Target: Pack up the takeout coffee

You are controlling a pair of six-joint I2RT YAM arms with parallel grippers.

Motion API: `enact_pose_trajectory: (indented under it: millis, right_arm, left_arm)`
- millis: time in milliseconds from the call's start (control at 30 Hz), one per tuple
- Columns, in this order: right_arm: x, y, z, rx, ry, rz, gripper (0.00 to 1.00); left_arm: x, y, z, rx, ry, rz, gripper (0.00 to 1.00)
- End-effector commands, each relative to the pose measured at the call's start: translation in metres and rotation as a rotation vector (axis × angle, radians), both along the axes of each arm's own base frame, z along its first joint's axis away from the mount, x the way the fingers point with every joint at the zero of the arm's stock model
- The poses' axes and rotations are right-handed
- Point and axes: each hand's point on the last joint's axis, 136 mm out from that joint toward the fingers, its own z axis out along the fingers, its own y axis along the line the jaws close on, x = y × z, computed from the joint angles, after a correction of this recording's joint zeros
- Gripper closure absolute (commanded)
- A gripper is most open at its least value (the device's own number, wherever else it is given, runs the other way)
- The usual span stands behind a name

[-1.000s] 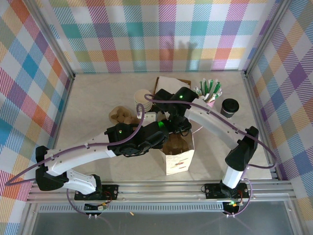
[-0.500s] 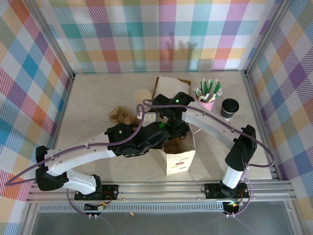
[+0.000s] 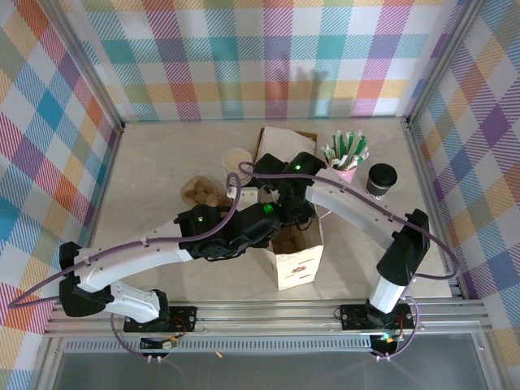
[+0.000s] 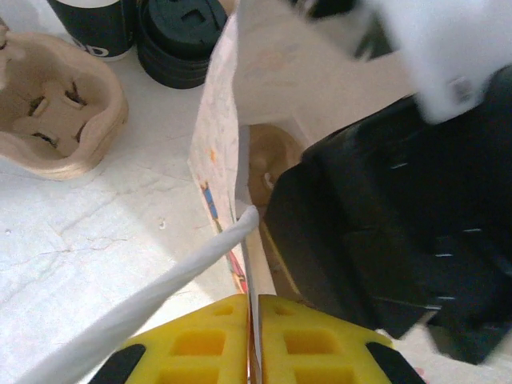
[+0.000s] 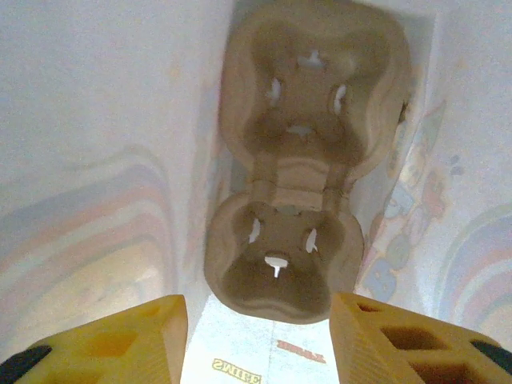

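Top view: both arms (image 3: 244, 231) cover most of the bag (image 3: 296, 264) mouth. Left wrist: right arm (image 4: 400, 200) close and blurred; dark cup (image 4: 92, 24) and lid stack (image 4: 184, 36) cropped at top edge, cup tray (image 4: 56, 120) cropped left.

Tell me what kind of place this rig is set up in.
Probably a mock café packing station inside a test cell: plaid walls enclose a tabletop holding the takeout coffee, a white paper bag and a pulp cup carrier.
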Motion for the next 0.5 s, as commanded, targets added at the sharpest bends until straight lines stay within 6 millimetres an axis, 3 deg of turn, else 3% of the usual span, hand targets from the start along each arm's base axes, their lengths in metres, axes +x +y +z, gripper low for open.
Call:
enact_pose_trajectory:
  millis: [0,267,467]
  right_arm:
    - [0.005,0.001,0.047,0.115,-0.126,0.009,0.49]
    - [0.016,0.003,0.091,0.232,-0.272,0.021,0.48]
    - [0.024,-0.004,0.128,0.315,-0.409,0.004,0.45]
  left_arm:
    - [-0.001,0.014,0.009,0.022,-0.030,0.011,0.88]
    - [0.005,0.014,0.019,0.025,-0.066,0.000,0.83]
    - [0.008,0.012,0.019,0.001,-0.053,0.005,0.63]
